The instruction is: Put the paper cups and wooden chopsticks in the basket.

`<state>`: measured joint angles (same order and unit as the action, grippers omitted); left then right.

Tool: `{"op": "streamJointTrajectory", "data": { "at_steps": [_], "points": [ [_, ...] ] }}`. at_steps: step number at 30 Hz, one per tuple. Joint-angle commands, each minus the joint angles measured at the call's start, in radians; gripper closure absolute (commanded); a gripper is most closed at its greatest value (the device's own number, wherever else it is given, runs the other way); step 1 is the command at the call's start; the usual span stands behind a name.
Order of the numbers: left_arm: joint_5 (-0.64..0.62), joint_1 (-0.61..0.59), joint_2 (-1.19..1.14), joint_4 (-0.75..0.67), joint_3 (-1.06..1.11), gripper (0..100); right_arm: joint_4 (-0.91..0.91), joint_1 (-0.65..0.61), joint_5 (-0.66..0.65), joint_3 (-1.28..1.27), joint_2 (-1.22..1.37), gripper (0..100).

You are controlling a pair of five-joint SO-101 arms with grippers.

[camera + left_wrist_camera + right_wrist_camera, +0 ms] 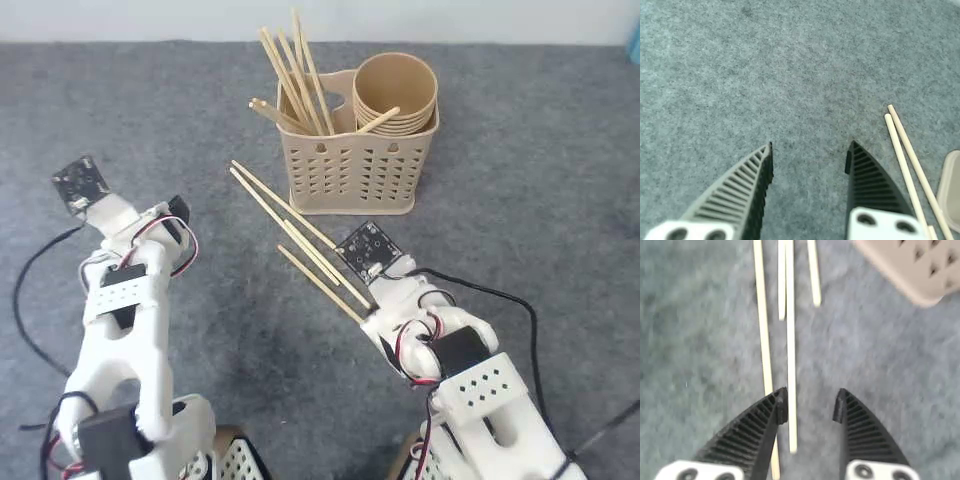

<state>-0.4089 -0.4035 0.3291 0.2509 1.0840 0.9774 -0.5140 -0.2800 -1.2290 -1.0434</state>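
Four wooden chopsticks [262,201] lie loose on tabletop [540,200], just in front of basket [350,175].
Long axes diagonal and near parallel: far ends left of basket front, near ends at right jaws.
Right jaws parted, empty; one stick [791,390] between tips, neighbour under one tip.
Risk: closing pinches two sticks, or rolls one away. Sticks thin, round, close-packed.
Risk: end grip lets stick droop and catch basket rim.
Left jaws open, empty, over bare tabletop.
Paper cups [396,95] stacked in basket.

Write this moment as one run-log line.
left gripper: open | right gripper: open over loose chopsticks | cups: in basket
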Motion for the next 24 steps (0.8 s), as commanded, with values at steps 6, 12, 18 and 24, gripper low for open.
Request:
{"op": "streamJointTrajectory", "data": {
  "at_steps": [6, 12, 18, 24],
  "points": [
    [-0.008, -0.008, 0.005, 0.003, -0.042, 77, -0.249, -0.131, 0.046, 0.054, 0.242, 92.5],
    [-0.008, -0.008, 0.005, 0.003, -0.042, 77, -0.282, -0.12, 0.048, 0.244, 0.581, 92.4],
    [-0.008, -0.008, 0.005, 0.003, -0.045, 77, -0.282, -0.088, 0.041, 0.456, 0.863, 92.4],
    [-0.008, -0.008, 0.005, 0.003, -0.047, 77, -0.274, -0.028, 0.038, 0.615, 1.061, 92.4]
  ]
}}
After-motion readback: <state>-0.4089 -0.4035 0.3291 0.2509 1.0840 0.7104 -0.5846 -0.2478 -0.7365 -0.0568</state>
